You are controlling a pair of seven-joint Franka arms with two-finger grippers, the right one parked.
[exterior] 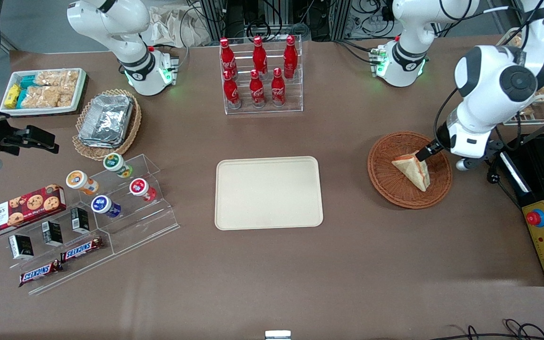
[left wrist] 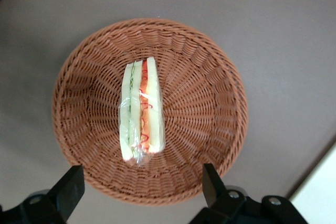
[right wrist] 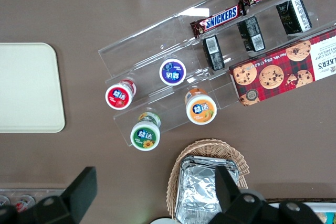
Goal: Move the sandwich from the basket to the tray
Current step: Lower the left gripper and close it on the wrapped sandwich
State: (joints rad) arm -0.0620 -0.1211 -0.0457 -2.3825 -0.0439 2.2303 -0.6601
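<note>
In the front view's centre the tray (exterior: 268, 192) lies flat on the brown table (exterior: 347, 274). At right of the frame, a little higher, sits the basket (exterior: 387, 186) with the sandwich (exterior: 413, 171) lying in it. The gripper (exterior: 427, 152) hangs high over the basket, well above the sandwich. In the left wrist view its fingers (left wrist: 68, 188) stand wide apart, holding nothing, well clear of the sandwich (left wrist: 140, 111) in the basket (left wrist: 199, 93). Farther up the front view stands the bottle rack (exterior: 262, 75).
</note>
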